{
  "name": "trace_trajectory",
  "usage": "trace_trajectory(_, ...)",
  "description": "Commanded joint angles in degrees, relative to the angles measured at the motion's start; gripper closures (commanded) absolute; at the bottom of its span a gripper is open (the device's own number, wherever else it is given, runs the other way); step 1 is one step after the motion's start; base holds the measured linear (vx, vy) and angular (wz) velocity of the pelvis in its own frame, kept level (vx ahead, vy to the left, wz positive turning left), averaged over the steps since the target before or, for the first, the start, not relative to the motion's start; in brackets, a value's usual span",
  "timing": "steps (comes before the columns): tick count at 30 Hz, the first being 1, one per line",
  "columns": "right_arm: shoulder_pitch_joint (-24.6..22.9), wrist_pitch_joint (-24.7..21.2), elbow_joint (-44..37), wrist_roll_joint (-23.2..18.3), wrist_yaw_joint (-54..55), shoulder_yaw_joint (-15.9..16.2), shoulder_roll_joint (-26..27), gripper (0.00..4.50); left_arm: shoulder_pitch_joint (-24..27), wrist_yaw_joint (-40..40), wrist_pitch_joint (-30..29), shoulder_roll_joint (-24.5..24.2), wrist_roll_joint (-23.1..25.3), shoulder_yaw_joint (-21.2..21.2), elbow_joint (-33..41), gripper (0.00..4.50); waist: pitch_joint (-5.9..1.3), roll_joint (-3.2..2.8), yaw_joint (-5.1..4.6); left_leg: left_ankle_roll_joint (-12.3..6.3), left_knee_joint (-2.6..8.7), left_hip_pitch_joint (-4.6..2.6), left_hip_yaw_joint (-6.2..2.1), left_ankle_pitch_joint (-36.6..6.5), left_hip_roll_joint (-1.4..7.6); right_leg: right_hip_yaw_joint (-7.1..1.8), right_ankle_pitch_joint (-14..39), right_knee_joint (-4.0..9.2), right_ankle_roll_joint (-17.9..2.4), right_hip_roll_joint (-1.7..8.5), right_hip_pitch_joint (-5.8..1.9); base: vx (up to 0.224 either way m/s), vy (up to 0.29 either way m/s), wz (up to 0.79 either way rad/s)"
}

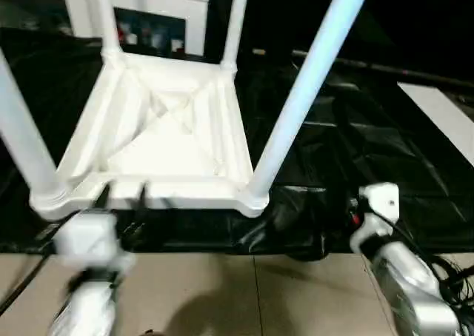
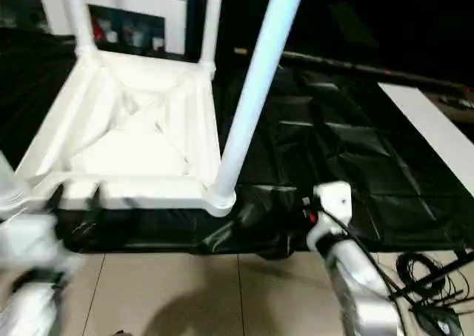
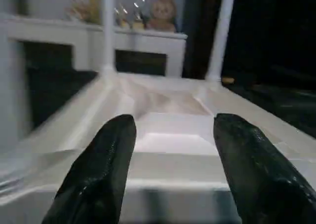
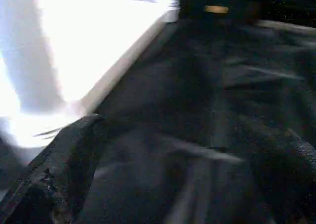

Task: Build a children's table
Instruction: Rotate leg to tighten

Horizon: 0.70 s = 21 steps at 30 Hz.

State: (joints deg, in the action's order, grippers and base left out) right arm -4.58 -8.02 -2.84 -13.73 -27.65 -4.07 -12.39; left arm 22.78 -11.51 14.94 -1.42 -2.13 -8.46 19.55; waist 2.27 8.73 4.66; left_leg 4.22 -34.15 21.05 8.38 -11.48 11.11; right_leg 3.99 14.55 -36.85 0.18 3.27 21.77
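Upturned tabletop point(image 1: 170, 136) w/ four legs point(image 1: 307, 81) up; both hands open.

An indoor robot test room staged like a home is showing here. A work table point(image 1: 385, 166) draped in creased black sheeting is standing on a pale tiled floor point(image 1: 244, 299). Loose black cables point(image 2: 429, 284) are trailing across the tiles. Behind, a white shelf unit point(image 3: 98, 41) is holding a plush rabbit point(image 3: 163, 12) and small toys.
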Motion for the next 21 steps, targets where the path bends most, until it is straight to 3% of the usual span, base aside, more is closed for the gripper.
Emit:
trace_trajectory(1,0.0,0.5,-2.4,-3.1,-4.8,0.0,-1.3,0.0,1.6,-1.3,3.2,-0.6,0.6,0.9,2.1,1.61,-0.8,-0.81,0.34,0.73,4.69,-0.69,-0.95,-24.2,2.57,-2.93,28.9,8.35,0.5,4.45,-0.46,0.0,0.0,0.0)
trace_trajectory(2,-0.3,-0.9,-3.4,-5.1,-7.2,0.2,-1.8,0.0,3.2,-1.4,4.3,-0.8,0.6,0.8,2.5,1.31,-0.64,-1.02,0.44,0.86,4.98,-0.62,-1.09,-24.4,2.79,-3.02,27.9,8.2,0.1,4.53,-0.52,0.0,0.0,0.0)
trace_trajectory(4,-0.2,-1.5,-3.7,-6.4,-9.6,0.7,-2.7,0.0,5.4,-1.1,4.1,-0.5,0.3,0.5,3.3,1.25,-0.58,-1.35,0.72,1.14,5.52,-0.84,-1.21,-24.2,3.29,-3.06,22.0,7.63,-2.1,4.48,-0.91,0.0,0.0,0.0)
trace_trajectory(6,0.3,-1.3,-3.2,-6.3,-10.1,0.9,-3.0,0.0,5.9,-0.9,2.6,-0.2,-0.1,0.4,3.6,1.19,-0.23,-1.67,0.75,1.7,5.69,-1.2,-0.96,-25.7,3.21,-3.24,21.4,7.8,-3.1,4.53,-0.65,0.0,0.0,0.0)
trace_trajectory(7,0.7,-1.6,-2.7,-5.8,-9.7,1.3,-3.1,0.0,5.5,-0.4,0.1,-0.1,-0.5,0.3,3.7,1.06,-0.1,-1.36,0.76,2.57,5.58,-1.77,-1.0,-28.2,3.07,-3.24,24.3,7.97,-3.0,4.75,-0.33,0.0,0.0,0.0)
trace_trajectory(8,1.2,-1.2,-1.8,-4.3,-8.1,1.9,-2.7,0.0,4.0,0.6,-3.5,0.4,-1.4,0.1,3.5,0.92,-0.04,-1.44,0.73,2.95,5.74,-1.74,-1.17,-28.8,3.04,-3.19,24.8,8.03,-2.9,4.77,-0.48,0.0,0.0,0.0)
trace_trajectory(11,2.5,0.0,0.7,-1.0,-3.2,2.2,-0.6,0.0,0.3,1.5,-5.4,-0.6,-0.3,0.7,1.8,0.84,-0.49,-1.48,0.54,4.18,5.96,-1.57,-1.33,-26.9,2.93,-3.07,20.3,7.74,-2.9,4.75,-0.98,0.0,0.0,0.0)
trace_trajectory(12,2.9,0.6,1.4,-0.4,-0.1,1.2,1.2,0.0,-1.9,1.5,-5.9,-1.4,0.2,0.9,0.5,0.84,-0.7,-2.27,0.59,4.36,5.99,-1.58,-1.29,-25.9,2.83,-3.21,17.6,7.43,-3.1,4.74,-1.03,0.0,0.0,0.0)
trace_trajectory(13,2.9,0.5,1.3,-0.6,0.1,1.0,1.4,0.0,-2.0,1.5,-6.0,-1.5,0.3,0.8,0.5,0.84,-0.77,-2.67,0.49,4.48,5.99,-1.66,-1.16,-25.7,2.74,-3.29,16.3,7.44,-3.1,4.6,-0.91,0.0,0.0,0.0)
trace_trajectory(15,2.5,0.2,0.7,-1.8,1.8,0.0,2.8,0.0,-3.0,1.6,-6.3,-1.9,0.5,0.8,-0.1,0.84,-0.99,-2.16,0.37,3.67,5.86,-1.36,-1.05,-25.1,2.65,-3.35,15.0,7.21,-3.2,4.68,-1.43,0.0,0.0,0.0)
trace_trajectory(16,0.8,0.3,-1.2,-3.0,1.3,0.1,3.2,0.0,-3.1,1.3,-6.3,-2.0,-0.3,0.7,-0.4,0.84,-1.32,-3.91,0.52,3.53,5.82,-1.35,-1.08,-23.2,2.68,-3.54,12.3,6.67,-3.8,4.76,-1.61,0.0,0.0,0.0)
trace_trajectory(17,0.3,0.3,-1.8,-3.3,0.9,0.3,3.2,0.0,-3.2,1.2,-6.5,-2.1,-0.4,0.8,-0.4,0.84,-1.43,-3.07,0.32,3.18,5.67,-1.19,-0.84,-21.8,2.81,-3.5,10.1,6.91,-3.8,4.6,-1.79,0.061,-0.013,-0.03)
trace_trajectory(19,-0.4,0.6,-2.4,-3.0,0.1,1.1,2.8,0.0,-3.3,1.2,-7.0,-1.8,-0.8,0.7,-0.3,0.84,-1.54,-2.76,0.57,1.53,5.32,-0.82,-0.3,-18.0,2.56,-3.81,5.5,6.48,-4.7,4.87,-2.2,0.057,-0.015,-0.02)
trace_trajectory(21,-1.5,1.1,-2.7,-2.5,-1.2,2.1,2.2,0.0,-3.6,1.8,-7.6,-1.6,-1.1,0.8,-0.2,0.84,-1.58,-2.7,1.11,-3.99,4.66,0.09,0.41,-13.4,2.06,-4.87,6.7,7.26,-6.3,6.95,-3.13,0.0,0.0,0.0)
